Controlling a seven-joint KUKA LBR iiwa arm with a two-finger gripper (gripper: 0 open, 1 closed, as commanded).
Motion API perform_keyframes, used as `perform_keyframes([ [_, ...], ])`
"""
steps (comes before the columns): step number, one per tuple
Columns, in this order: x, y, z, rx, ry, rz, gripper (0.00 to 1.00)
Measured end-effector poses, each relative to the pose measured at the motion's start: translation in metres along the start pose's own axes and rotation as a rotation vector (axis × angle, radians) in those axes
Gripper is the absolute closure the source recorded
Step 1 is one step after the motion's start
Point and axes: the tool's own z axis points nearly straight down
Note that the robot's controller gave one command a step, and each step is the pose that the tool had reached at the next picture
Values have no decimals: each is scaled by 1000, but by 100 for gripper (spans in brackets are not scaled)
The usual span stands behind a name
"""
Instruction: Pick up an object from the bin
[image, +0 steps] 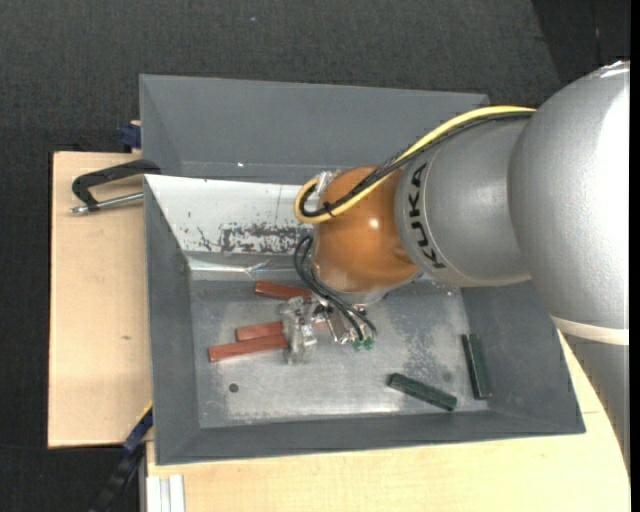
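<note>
My gripper (300, 334) is low over the bin floor, left of centre, under the arm's orange cover. It stands at the right ends of two flat red-brown bars: a short one (260, 332) and a longer one (243, 350) just in front of it. A third red-brown bar (281, 291) lies just behind the gripper, near the back wall. Whether anything is held I cannot make out.
Two dark green bars lie on the right side of the bin floor, one (421, 391) near the front wall and one (475, 365) by the right wall. A small dark speck (233, 388) sits front left. The arm covers the bin's back right.
</note>
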Motion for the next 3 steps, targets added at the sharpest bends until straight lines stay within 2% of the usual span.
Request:
perform_keyframes([
  [1,-8,3,-194,2,6,16,100],
  [2,-8,3,-191,2,11,17,0],
  [3,-8,3,-191,2,11,17,0],
])
